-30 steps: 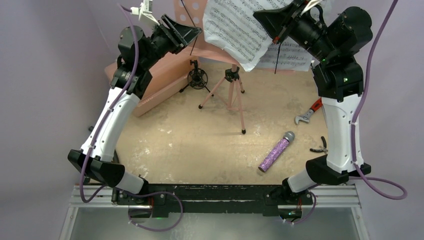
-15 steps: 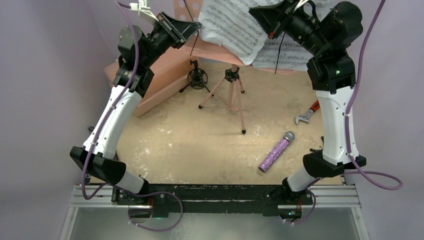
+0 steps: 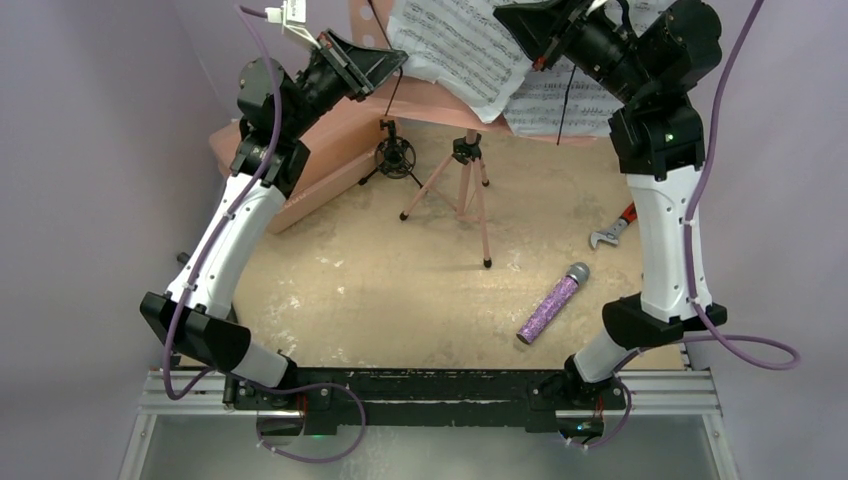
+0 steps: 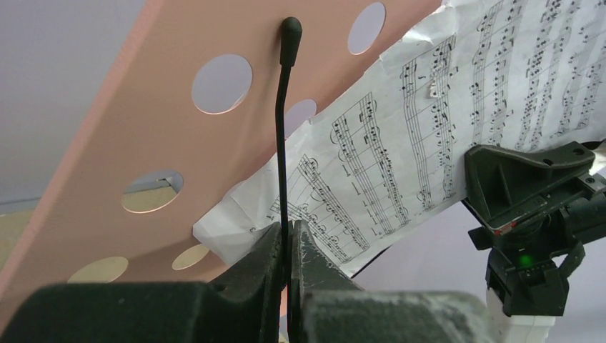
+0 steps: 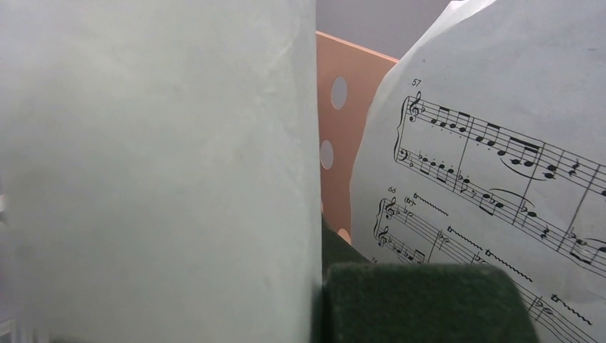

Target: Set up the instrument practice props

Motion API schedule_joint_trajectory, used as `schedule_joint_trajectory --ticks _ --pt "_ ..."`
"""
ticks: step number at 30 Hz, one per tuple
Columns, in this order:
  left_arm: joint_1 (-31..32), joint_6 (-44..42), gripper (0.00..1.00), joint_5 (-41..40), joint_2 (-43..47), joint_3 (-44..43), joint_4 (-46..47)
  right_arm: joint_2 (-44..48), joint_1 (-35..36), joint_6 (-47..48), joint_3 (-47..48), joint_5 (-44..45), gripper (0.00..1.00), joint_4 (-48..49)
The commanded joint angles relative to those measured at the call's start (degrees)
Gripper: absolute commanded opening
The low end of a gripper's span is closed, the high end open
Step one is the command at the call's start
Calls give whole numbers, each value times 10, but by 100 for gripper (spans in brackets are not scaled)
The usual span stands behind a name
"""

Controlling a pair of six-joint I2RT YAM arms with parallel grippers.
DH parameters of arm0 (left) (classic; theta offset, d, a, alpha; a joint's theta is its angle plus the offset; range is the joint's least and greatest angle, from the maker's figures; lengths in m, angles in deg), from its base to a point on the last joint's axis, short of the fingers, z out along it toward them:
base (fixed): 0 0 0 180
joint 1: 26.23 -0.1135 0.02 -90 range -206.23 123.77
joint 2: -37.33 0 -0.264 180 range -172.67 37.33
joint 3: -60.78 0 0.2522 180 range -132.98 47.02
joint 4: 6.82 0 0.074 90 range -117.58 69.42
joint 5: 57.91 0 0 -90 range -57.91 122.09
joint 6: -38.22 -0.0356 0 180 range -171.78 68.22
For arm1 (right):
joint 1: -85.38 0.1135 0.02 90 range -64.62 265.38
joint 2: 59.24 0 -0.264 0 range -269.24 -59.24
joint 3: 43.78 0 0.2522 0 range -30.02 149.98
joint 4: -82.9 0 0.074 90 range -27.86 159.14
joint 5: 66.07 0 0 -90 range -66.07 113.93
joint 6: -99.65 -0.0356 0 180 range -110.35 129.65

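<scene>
Both clamped: left pincer [image 4: 289, 246] on wire [image 4: 283, 136], right pincer [image 3: 541, 55] on page [image 3: 452, 52].

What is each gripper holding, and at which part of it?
Left gripper: the thin black page-holder wire, at its lower part. Right gripper: a sheet-music page, apparently near its edge.

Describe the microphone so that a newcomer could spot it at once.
Start at the tan tabletop, then look to its near right part, just inside the right arm. There lies the microphone, flat; unlike the red-handled wrench farther back, it has a glittery purple handle and a grey head.
</scene>
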Motion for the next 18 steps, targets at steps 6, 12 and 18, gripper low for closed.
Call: schedule_joint_trajectory --ticks 6,12,18 --pt "2 -56 0 45 39 27 62 -15 3 -8 22 -27 0 46" --pt "2 -99 0 72 48 41 75 -27 8 -15 32 -34 0 55" --pt "2 -134 0 82 55 47 68 -36 18 -22 32 -41 0 65"
